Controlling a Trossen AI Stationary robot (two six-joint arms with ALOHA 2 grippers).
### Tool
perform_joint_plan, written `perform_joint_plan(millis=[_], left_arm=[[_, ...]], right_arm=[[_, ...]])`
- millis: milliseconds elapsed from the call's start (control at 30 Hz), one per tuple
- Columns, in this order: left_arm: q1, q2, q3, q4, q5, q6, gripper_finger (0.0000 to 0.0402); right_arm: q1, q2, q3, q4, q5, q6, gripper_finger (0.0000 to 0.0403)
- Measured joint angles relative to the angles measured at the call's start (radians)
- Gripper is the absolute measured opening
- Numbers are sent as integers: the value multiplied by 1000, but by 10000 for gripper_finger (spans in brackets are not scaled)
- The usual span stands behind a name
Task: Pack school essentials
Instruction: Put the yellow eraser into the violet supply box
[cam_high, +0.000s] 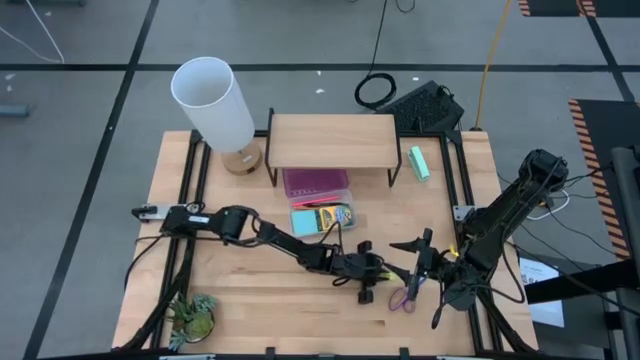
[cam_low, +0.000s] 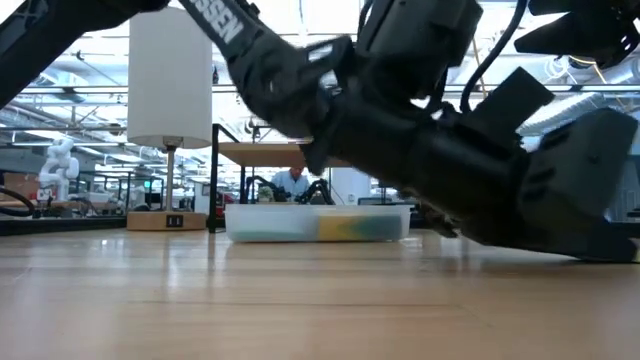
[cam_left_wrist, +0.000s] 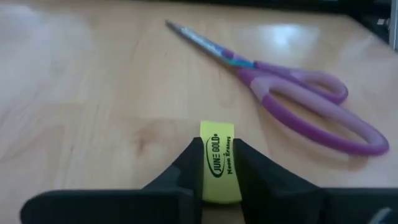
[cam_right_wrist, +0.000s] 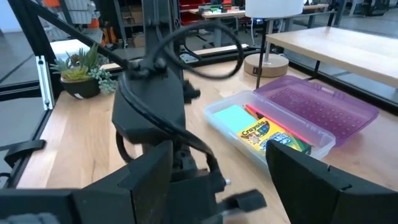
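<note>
From above, your left gripper (cam_high: 378, 270) lies low mid-table, beside the purple-handled scissors (cam_high: 405, 296); your right gripper (cam_high: 420, 262) waits released nearby. Left wrist: jaws clenched on the small yellow eraser (cam_left_wrist: 220, 163). Right wrist: the yellow-green crayon box (cam_right_wrist: 273, 136) sits in the clear pencil case (cam_right_wrist: 227, 107).

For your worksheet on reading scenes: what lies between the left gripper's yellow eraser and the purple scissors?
Only bare wooden table, in the left wrist view: the left gripper clamps the yellow eraser, and the scissors lie apart beyond it.

Yellow eraser (cam_left_wrist: 219, 163) between jaws, scissors (cam_left_wrist: 292, 93) beyond
</note>
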Motion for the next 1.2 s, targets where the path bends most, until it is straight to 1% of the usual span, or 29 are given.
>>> perform_joint_plan(millis=[67,167,400,500,600,700,800,933,967,1033,1133,1200], left_arm=[[0,-40,-3,-81,-9,10,75],[-1,-111,-4,-202,-74,38,79],[5,-270,-2,-416,-211,88,79],[5,-325,-2,-499,-288,110,79],[5,-372,0,-596,-346,92,80],[11,-416,0,-725,-375,60,80],[21,-448,0,-829,-440,28,80],[40,-461,-1,-945,-493,-19,81],[45,-467,-15,-975,-502,-38,81],[55,-480,-58,-974,-519,-68,81],[71,-533,-174,-982,-526,-110,81],[80,-591,-269,-936,-527,-144,81]], right_arm=[[0,0,0,0,0,0,251],[4,0,0,1,1,0,251],[5,0,0,8,3,0,251],[5,0,0,8,3,0,251],[7,0,0,8,3,1,251],[13,0,0,8,3,2,251],[22,0,0,9,3,2,251],[23,0,0,9,3,4,251],[25,0,0,8,3,4,251],[31,4,0,9,3,6,251],[37,9,0,8,3,10,251],[36,16,0,9,3,15,251]])
